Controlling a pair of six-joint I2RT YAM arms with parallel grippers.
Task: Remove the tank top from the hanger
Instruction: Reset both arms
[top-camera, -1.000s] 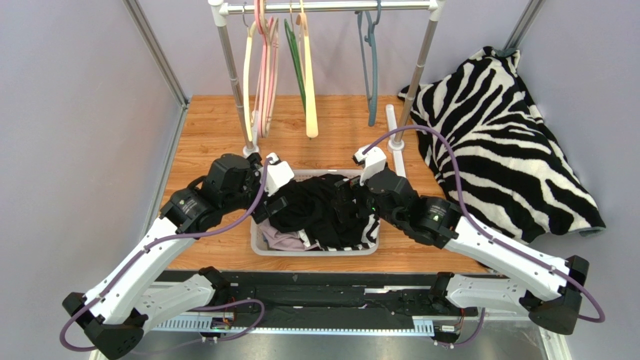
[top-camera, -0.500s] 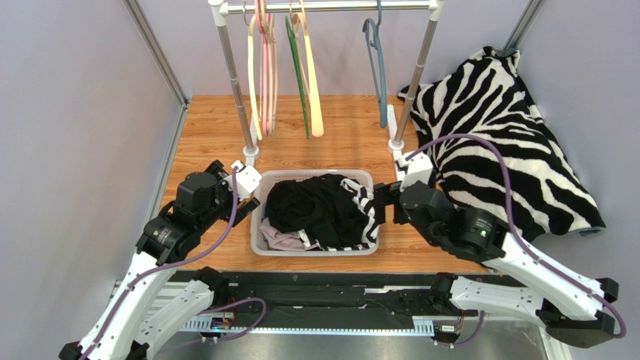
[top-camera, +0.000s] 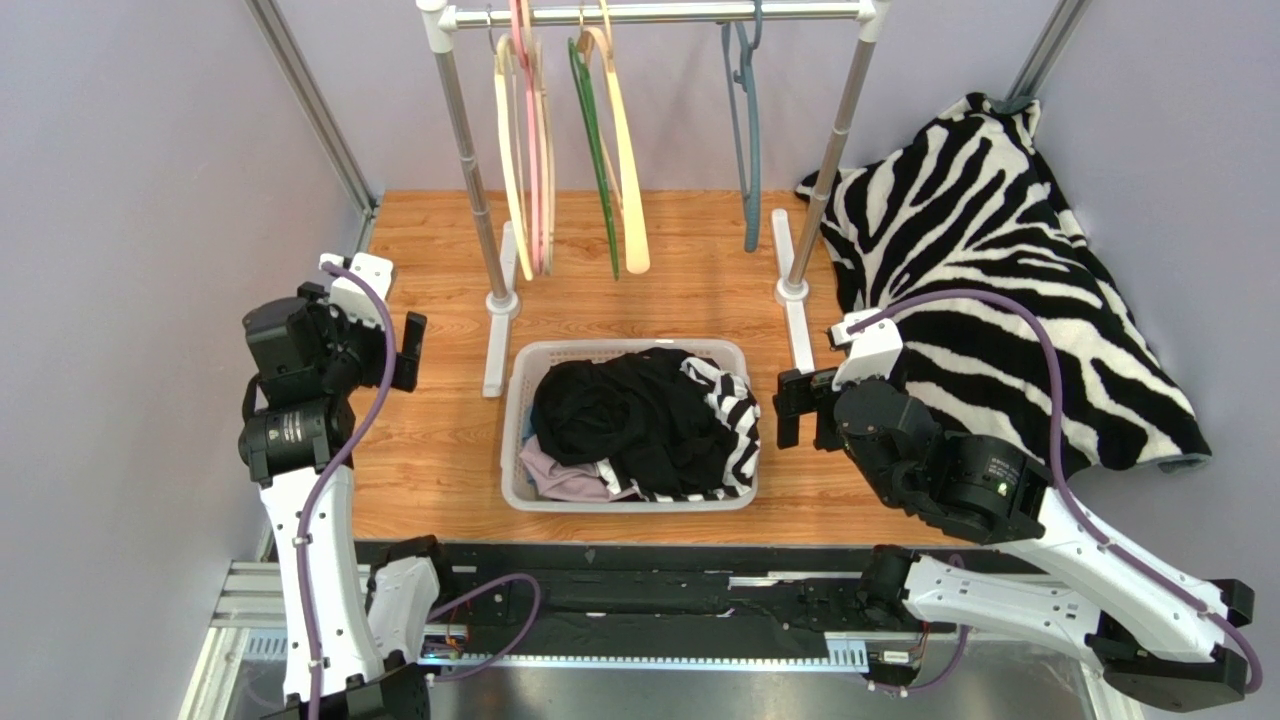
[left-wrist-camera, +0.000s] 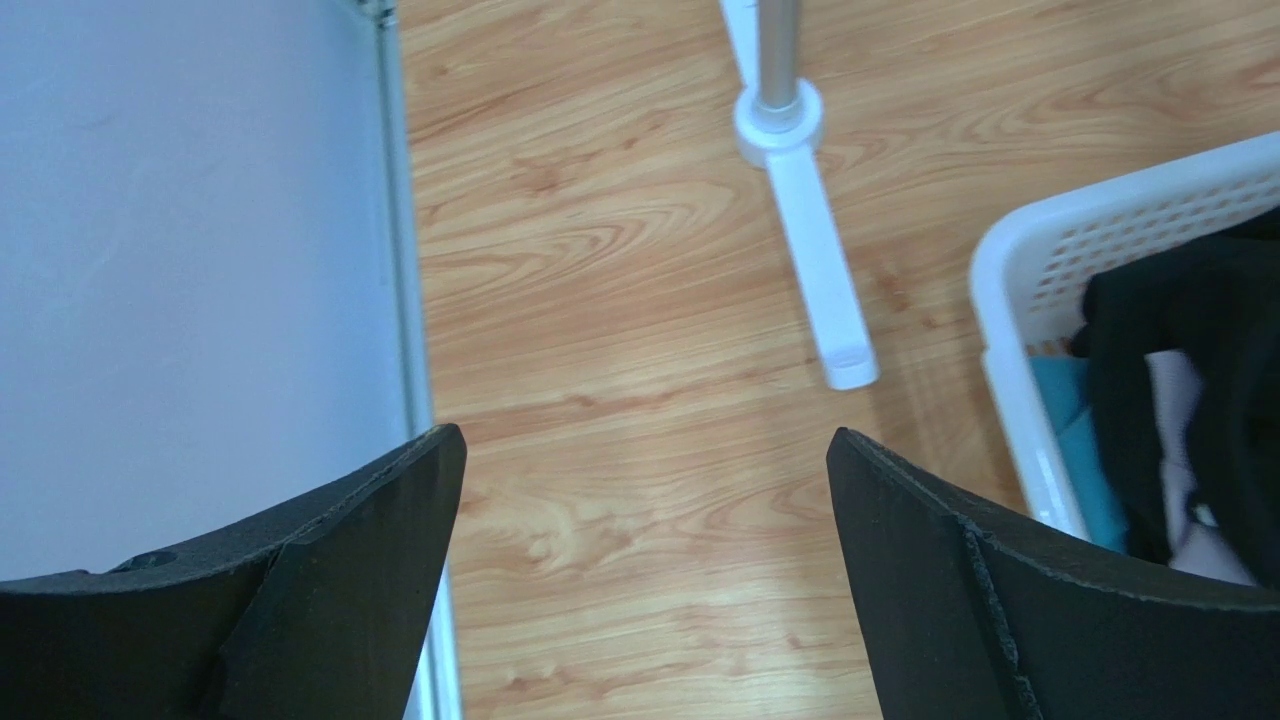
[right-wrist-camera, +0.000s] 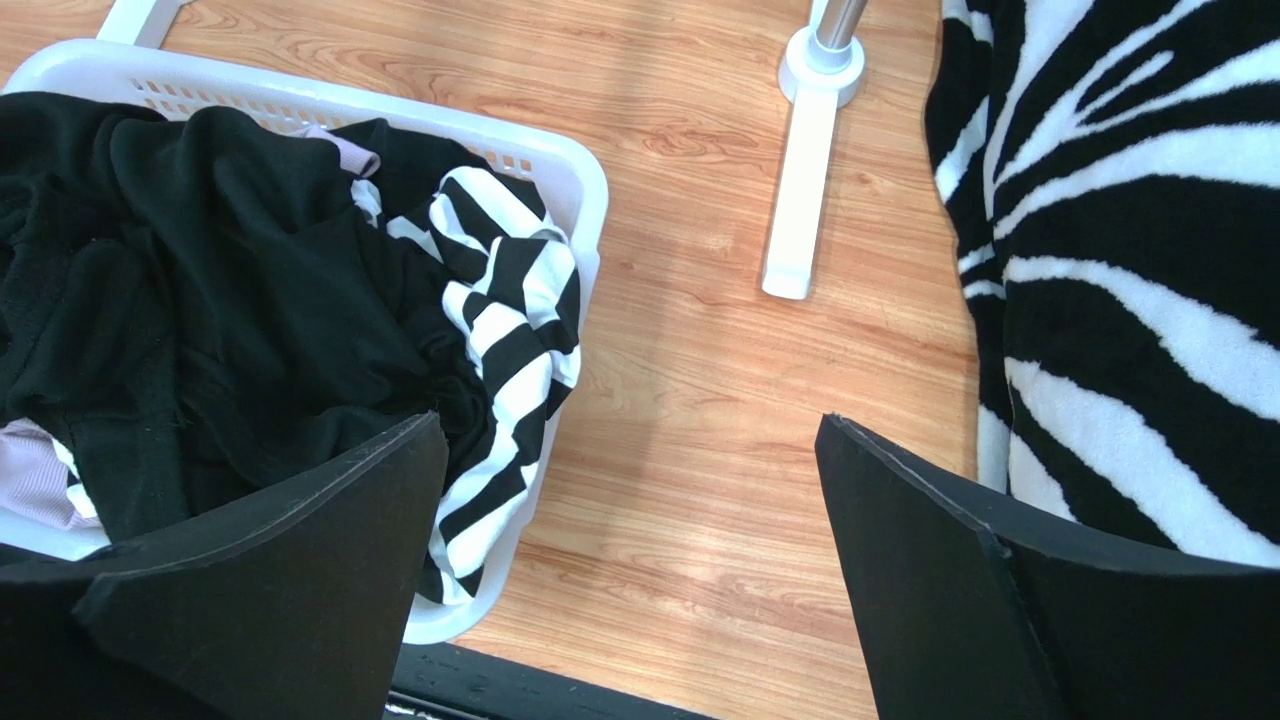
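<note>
The black tank top lies crumpled on top of the clothes in the white basket, off any hanger. Several bare hangers hang on the rail, among them a cream one and a blue-grey one. My left gripper is open above bare wood left of the basket, nothing between its fingers. My right gripper is open just right of the basket, over bare wood. The right wrist view shows the tank top inside the basket rim.
A black-and-white striped garment and a pink one also lie in the basket. A zebra-print blanket covers the table's right side. The rack's white feet stand beside the basket. A wall post lines the left edge.
Both grippers have drawn back from the black tank top in the basket, the left arm swinging far left, the right arm moving right. The hangers have swayed on the rail.
</note>
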